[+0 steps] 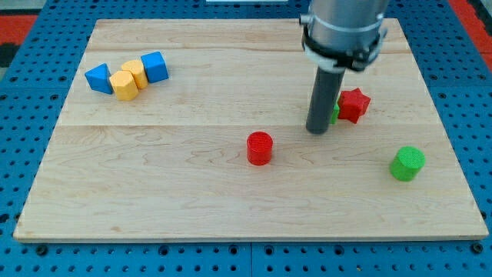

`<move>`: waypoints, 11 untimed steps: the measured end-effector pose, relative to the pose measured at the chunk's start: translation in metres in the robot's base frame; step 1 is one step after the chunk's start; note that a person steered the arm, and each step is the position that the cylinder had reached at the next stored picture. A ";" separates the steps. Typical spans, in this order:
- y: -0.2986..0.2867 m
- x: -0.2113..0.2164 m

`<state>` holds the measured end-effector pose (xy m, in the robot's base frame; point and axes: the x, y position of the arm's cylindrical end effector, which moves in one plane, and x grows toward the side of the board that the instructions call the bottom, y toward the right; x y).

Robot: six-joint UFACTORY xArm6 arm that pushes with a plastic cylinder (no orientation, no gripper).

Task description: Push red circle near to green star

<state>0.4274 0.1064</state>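
Rod tip (317, 131) down on the pale wooden board (154, 192), right of the red circular block (260, 148).

No jaws to open or clench, nothing held; red circle alone near board centre, apart from the tip; small green block (334, 114) (mostly hidden behind the rod, shape unclear) just beside the red star block (354, 105); green cylinder (407, 163) at the view's right; blue (99, 78), yellow (124, 85), yellow (135, 71) and blue (154, 66) blocks clustered at upper left.

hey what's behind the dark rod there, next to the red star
A sliver of green block shows behind the rod, beside the red star, likely the green star. The rod hides most of it, so its shape is unclear. My tip stands just in front.
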 end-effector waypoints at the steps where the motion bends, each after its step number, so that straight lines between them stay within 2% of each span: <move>1: -0.002 -0.003; 2: 0.004 0.108; 3: -0.036 0.147; 4: -0.100 0.100; 5: -0.100 0.049; 6: -0.109 0.045; 7: -0.155 0.033; 8: -0.088 0.015; 9: -0.040 0.015; 10: -0.057 0.091; 11: 0.016 0.182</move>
